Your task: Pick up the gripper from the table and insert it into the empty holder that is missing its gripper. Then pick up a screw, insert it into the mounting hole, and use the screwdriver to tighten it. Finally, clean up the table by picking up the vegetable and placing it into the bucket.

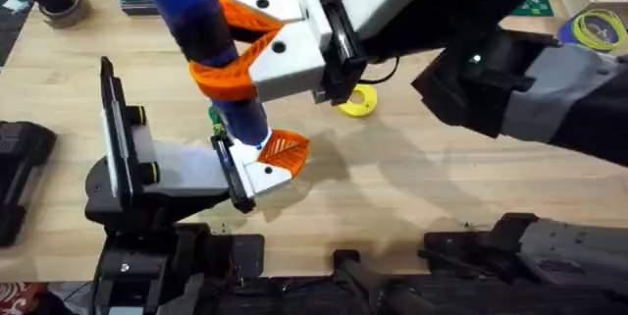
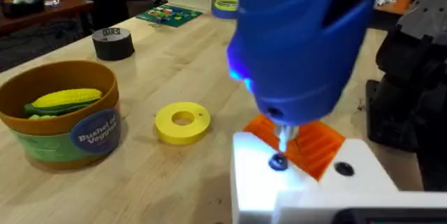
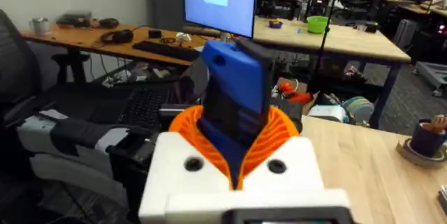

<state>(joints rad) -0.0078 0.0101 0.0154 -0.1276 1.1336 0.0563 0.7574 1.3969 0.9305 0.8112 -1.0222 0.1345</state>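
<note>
Screwdriver (image 2: 300, 42) blurred, cropped at 12 o'clock; bit tip hiding screw (image 2: 279, 162); bucket (image 2: 59, 116) cropped at 9 o'clock.

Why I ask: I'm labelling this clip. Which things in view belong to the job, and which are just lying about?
Job:
- screwdriver, clamped in the right gripper
- screw under its bit
- holder
- orange gripper tip
- bucket, corn inside

Lying about:
- yellow disc
- black tape roll
</note>
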